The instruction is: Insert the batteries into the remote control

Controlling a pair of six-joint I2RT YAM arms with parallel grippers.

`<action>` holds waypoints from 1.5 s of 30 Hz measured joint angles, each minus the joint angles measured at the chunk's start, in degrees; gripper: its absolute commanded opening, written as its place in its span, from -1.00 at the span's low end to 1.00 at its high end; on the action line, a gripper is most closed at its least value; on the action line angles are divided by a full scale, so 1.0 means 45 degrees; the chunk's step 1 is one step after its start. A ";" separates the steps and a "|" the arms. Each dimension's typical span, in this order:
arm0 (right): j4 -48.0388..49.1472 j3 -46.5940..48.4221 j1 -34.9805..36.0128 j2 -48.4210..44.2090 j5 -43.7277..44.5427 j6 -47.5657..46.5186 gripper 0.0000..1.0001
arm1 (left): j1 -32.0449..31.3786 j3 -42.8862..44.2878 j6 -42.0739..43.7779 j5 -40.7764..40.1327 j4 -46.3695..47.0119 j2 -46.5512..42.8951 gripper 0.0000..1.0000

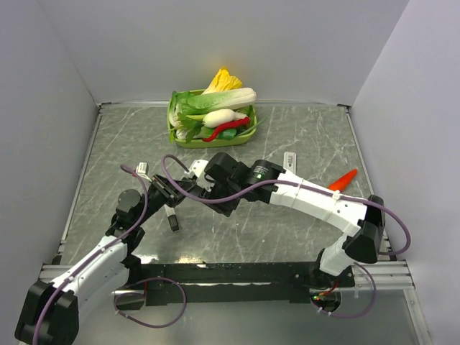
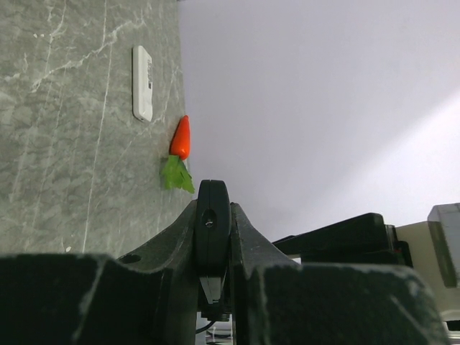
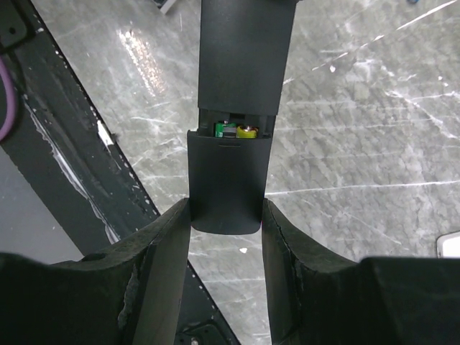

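Grey marbled table [image 1: 287, 136], white walls; black remote [image 3: 244, 65] is held off the surface between both grippers, centre-left.
Left gripper [image 2: 213, 215] is clamped on the remote's thin edge. Right gripper [image 3: 226, 212] is closed on the battery cover [image 3: 228, 172], both fingers touching its sides. A gap is left between cover and body, where batteries [image 3: 236, 130] are seen seated, green and yellow. White remote [image 2: 142, 83] and toy carrot [image 2: 181, 138] are seen lying further right.

Grey marble-look tabletop [image 1: 302, 144] (white veins), plain pale walls [image 1: 287, 43] on three sides.
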 measured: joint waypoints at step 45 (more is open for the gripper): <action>-0.1467 0.1787 0.0219 0.1656 0.0777 0.0369 0.00 | -0.0248 -0.0058 0.0092 -0.1030 -0.0923 -0.1088 -0.98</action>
